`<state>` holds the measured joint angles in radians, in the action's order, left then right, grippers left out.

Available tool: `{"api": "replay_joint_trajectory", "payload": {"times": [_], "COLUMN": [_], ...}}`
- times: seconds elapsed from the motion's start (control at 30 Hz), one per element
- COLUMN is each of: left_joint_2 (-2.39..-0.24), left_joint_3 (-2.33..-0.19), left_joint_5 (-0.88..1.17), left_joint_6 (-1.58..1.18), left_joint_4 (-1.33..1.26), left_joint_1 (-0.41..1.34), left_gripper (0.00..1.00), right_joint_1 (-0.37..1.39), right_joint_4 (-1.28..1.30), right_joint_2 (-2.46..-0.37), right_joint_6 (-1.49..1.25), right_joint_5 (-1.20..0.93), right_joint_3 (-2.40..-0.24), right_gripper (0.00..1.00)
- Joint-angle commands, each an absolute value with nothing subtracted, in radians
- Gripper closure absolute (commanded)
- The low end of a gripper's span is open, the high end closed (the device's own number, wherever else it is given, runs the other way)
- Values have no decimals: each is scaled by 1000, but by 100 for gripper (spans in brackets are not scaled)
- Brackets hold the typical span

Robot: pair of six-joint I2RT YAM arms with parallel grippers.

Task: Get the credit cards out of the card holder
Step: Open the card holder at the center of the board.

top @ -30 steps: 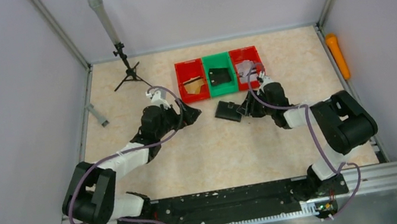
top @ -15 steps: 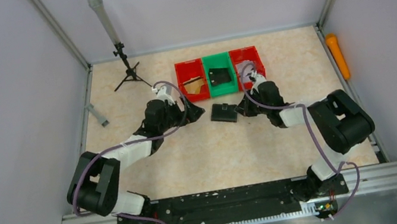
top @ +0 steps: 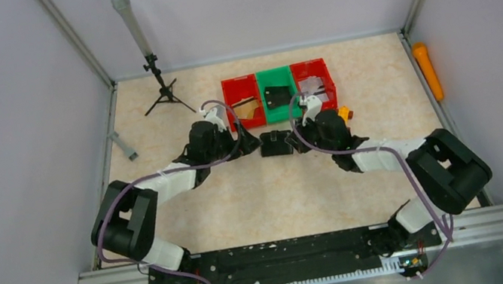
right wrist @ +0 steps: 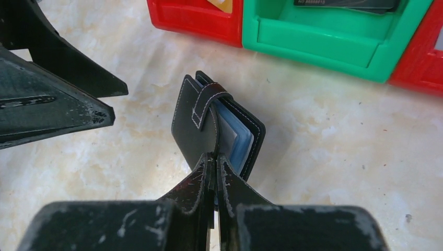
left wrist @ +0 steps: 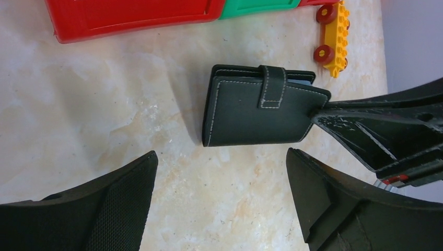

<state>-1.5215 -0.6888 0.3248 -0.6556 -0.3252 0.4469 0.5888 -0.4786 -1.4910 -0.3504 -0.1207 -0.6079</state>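
The card holder (top: 275,143) is a black stitched wallet with its tab (left wrist: 272,86) fastened, in front of the bins. My right gripper (right wrist: 215,157) is shut on the edge of one of its covers; pale blue sleeves (right wrist: 239,140) show between the covers. The credit cards are hidden inside it. In the left wrist view the card holder (left wrist: 256,112) lies just beyond my left gripper (left wrist: 219,201), which is wide open with bare table between its fingers. From above, the left gripper (top: 250,144) is just left of the holder and the right gripper (top: 296,142) just right of it.
Three bins stand behind the holder: a left red bin (top: 231,107) with a gold card (top: 247,108), a green bin (top: 267,113) with black cards (top: 278,96), and a right red bin (top: 328,76). A yellow toy car (left wrist: 334,31) lies nearby. A tripod (top: 162,87) stands back left.
The right gripper has shut on the card holder's edge and carried it a little to the left. The left arm has reached rightward, closer to the holder, staying open.
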Motion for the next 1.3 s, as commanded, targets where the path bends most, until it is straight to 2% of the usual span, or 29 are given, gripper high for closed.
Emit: {"api": "replay_joint_trajectory", "payload": {"times": [0.0,0.27,0.67,0.77,1.0,1.1,1.2,1.27], "left_joint_2": [-1547,-1541,-1579,-1587,-1566,-1544,-1540,-1548], "left_joint_3": [-727,-708,-733,-739,-757,-756,-755,-756], "left_joint_5": [335,392,428,446,469,463,452,459], "left_joint_6": [-666,-748,-791,-781,-773,-766,-756,-756], "left_joint_4": [-318,-374,-341,-337,-291,-277,-272,-275], "left_joint_1": [448,435,434,434,430,428,423,421], "left_gripper": [6,1,2,4,3,12,28,32], "right_joint_1": [618,660,838,845,856,867,880,883], "right_joint_4": [-530,-556,-575,-576,-561,-571,-581,-585], "right_joint_2": [-1430,-1416,-1383,-1384,-1383,-1378,-1376,-1374], "right_joint_6": [-271,-204,-23,-13,-5,24,34,33], "right_joint_5": [-68,-75,80,91,141,154,167,168], "right_joint_3": [-587,-573,-558,-559,-561,-556,-552,-549], "right_gripper": [100,100,100,100,100,100,100,100]}}
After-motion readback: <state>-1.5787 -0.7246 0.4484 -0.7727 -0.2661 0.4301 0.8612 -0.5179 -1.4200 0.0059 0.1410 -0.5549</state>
